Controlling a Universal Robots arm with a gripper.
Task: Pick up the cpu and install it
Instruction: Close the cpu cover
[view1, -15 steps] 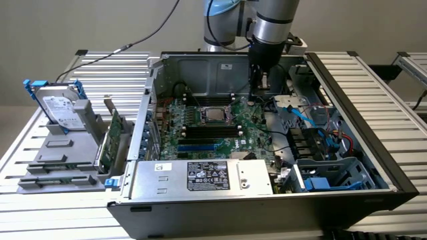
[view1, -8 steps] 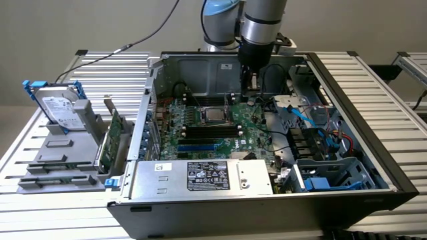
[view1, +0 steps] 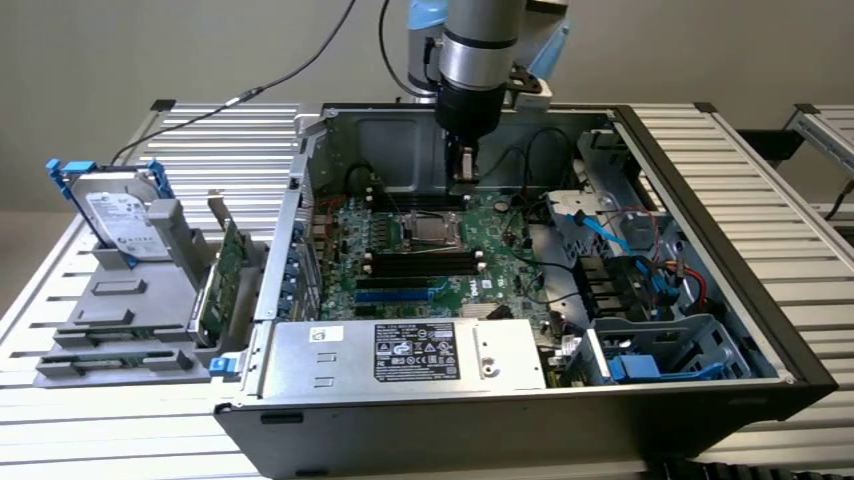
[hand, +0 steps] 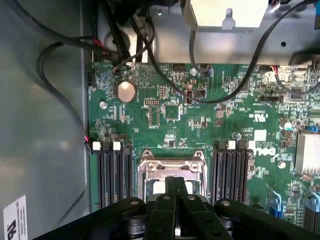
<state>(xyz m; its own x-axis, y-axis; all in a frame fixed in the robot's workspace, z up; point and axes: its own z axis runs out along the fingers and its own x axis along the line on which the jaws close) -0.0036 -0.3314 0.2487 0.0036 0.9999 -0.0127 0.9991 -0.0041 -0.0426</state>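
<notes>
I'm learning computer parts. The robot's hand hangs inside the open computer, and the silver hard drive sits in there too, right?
Not quite. The hand does hang inside the open computer, but the silver hard drive stands outside it, on a grey rack at the exterior view's left.

The green motherboard (hand: 165, 110) carries a white DELL logo (hand: 263, 148), upside down. The power supply label (view1: 416, 352) is too small to read.
</notes>
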